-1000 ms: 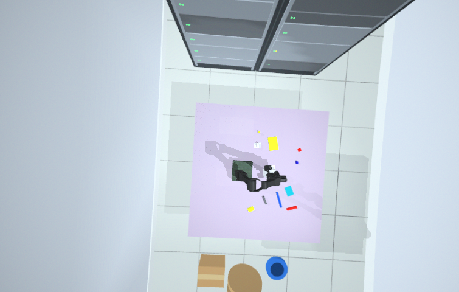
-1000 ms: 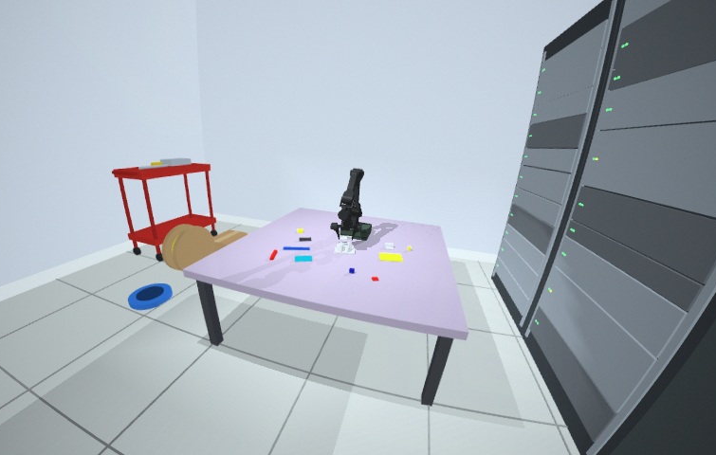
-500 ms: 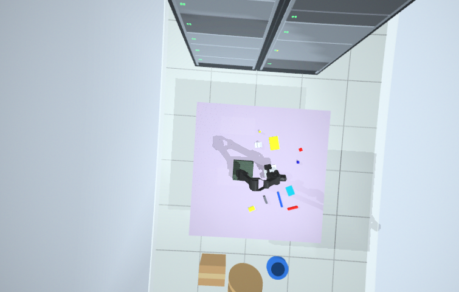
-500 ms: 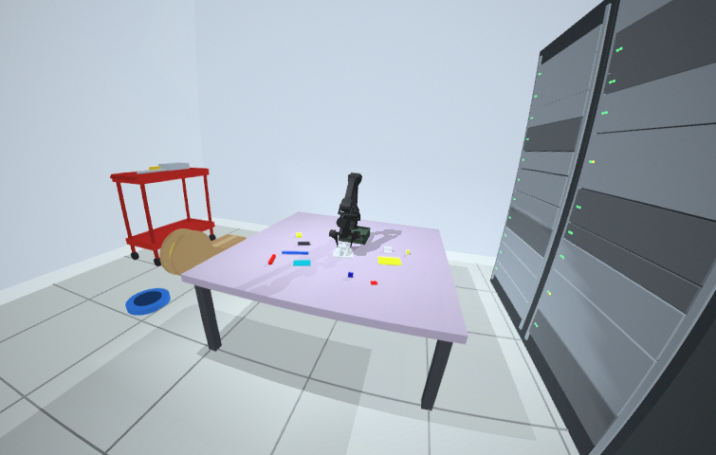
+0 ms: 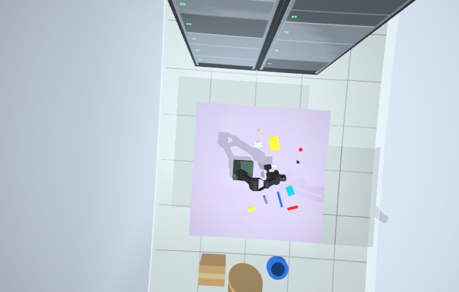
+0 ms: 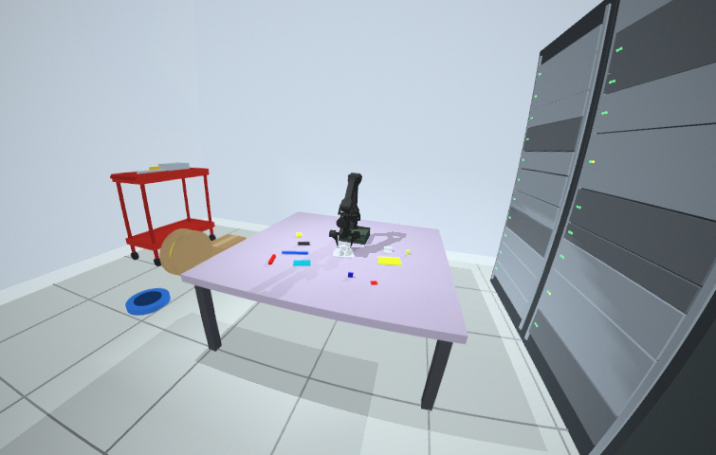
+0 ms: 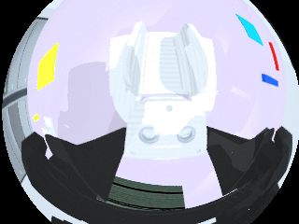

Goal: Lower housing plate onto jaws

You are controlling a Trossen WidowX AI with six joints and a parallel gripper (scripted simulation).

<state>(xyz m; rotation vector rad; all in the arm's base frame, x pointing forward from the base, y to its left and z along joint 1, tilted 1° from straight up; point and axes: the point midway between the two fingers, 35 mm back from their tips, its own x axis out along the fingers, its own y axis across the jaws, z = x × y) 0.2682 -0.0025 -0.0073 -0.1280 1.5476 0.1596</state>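
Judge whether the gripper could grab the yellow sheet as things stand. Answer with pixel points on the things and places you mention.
Probably not: the gripper [image 5: 272, 173] [image 7: 166, 131] is shut on the white housing plate [image 7: 169, 126], though nothing visible stands over the yellow sheet [image 5: 274, 143] [image 6: 389, 261] [image 7: 48, 67].

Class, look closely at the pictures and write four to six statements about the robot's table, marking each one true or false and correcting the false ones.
1. The gripper is shut on the white housing plate. True.
2. The cyan piece stands on the red cart. False: it lies on the table.
3. The blue ring-shaped thing is on the floor. True.
4. The gripper has let go of the plate and moved away. False: the plate is between its fingers.
5. The large flat piece near the small white block is green. False: it is yellow.
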